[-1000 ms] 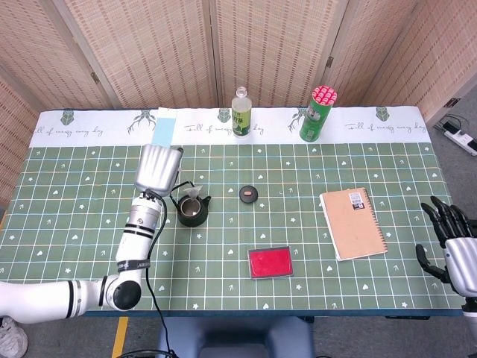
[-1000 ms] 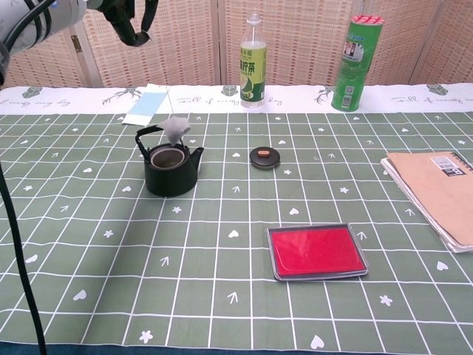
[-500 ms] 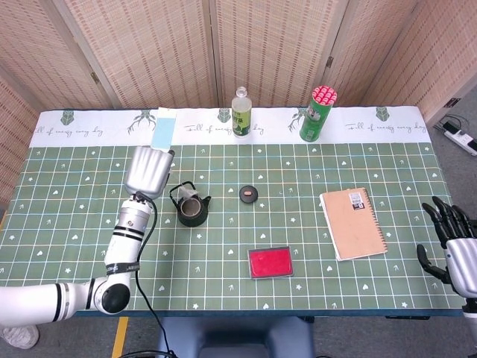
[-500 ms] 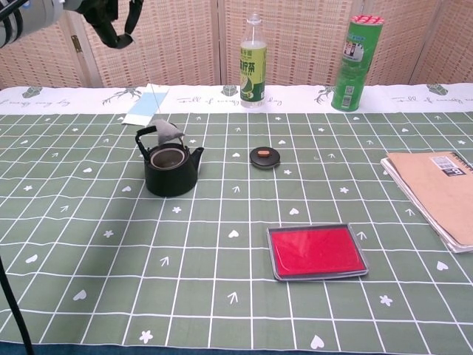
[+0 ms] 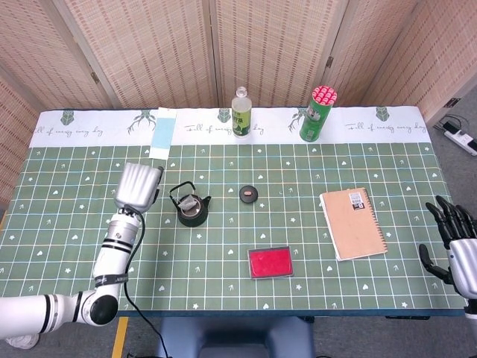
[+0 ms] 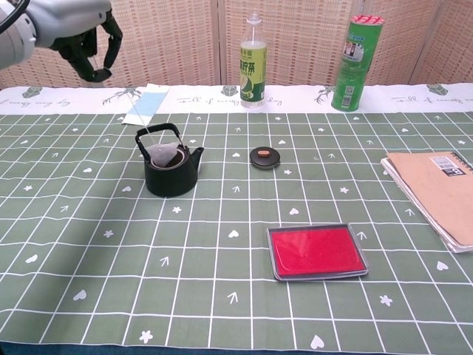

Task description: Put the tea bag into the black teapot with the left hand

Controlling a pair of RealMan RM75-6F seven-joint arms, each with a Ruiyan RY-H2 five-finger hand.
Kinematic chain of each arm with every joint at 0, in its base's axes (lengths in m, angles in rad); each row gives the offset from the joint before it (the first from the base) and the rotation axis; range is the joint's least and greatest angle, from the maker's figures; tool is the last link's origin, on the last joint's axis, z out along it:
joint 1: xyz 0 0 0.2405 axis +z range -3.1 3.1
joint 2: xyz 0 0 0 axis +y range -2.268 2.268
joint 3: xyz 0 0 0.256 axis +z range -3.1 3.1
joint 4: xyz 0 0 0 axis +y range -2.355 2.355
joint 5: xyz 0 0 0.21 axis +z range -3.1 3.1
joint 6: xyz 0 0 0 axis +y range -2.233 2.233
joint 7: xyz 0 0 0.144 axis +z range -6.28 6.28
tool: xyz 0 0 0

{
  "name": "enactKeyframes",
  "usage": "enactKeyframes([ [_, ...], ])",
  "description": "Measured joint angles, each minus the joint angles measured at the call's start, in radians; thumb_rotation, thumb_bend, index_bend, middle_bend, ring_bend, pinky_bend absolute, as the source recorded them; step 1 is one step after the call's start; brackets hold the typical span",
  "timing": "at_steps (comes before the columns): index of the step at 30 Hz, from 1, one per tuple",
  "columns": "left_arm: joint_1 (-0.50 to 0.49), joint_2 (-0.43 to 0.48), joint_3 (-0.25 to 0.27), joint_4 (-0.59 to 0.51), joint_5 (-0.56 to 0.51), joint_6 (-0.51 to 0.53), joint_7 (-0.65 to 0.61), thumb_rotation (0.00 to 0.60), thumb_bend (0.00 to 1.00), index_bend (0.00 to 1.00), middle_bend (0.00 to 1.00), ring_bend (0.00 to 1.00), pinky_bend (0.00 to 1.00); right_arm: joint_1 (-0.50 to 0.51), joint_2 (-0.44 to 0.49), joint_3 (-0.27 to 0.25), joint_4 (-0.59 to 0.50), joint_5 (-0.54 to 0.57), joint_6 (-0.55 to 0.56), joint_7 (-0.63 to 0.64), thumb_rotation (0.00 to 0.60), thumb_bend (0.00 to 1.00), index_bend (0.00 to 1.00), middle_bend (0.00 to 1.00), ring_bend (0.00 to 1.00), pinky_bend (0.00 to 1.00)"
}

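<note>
Now tea bag [image 6: 171, 157] sat in the mouth of the black teapot [image 6: 171, 174], left hand [image 5: 137, 186] at nine o'clock of it, fingers shut, holding the tea bag's string, right hand [image 5: 457, 250] open at desk [image 5: 313, 239] edge.

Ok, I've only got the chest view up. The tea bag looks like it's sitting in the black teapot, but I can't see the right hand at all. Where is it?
Observer: The head view shows the right hand just past the right edge of the table, fingers apart and holding nothing.
Operator: And the left hand, is it right over the pot?
Observer: No. Seen from above, the left hand is off to the left of the black teapot, with a gap between them.
Operator: Is anything close to that right hand?
Observer: The nearest thing is the notebook. The head view shows all of it, lying flat and well clear of the hand.
</note>
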Motion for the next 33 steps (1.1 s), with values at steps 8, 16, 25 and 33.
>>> enactKeyframes([
  [8,0.080,-0.016,0.065,-0.050,0.069,0.044,-0.082,0.600,0.59,0.69,1.00,1.00,1.00,-0.001,-0.002,-0.003,-0.002,-0.010,0.002,-0.006,0.600,0.51,0.00,0.00,0.00,0.00],
  [16,0.192,-0.076,0.123,-0.033,0.166,0.087,-0.289,0.600,0.59,0.69,1.00,1.00,1.00,0.000,-0.005,-0.014,-0.006,-0.035,0.003,-0.018,0.600,0.51,0.00,0.00,0.00,0.00],
  [25,0.336,-0.196,0.185,0.111,0.239,0.047,-0.605,0.600,0.59,0.67,1.00,1.00,1.00,-0.005,-0.006,-0.020,-0.007,-0.053,0.016,-0.022,0.600,0.51,0.00,0.00,0.00,0.00],
  [33,0.395,-0.296,0.195,0.251,0.275,-0.067,-0.732,0.600,0.59,0.67,1.00,1.00,1.00,-0.011,-0.004,-0.018,-0.005,-0.054,0.031,-0.016,0.600,0.51,0.00,0.00,0.00,0.00],
])
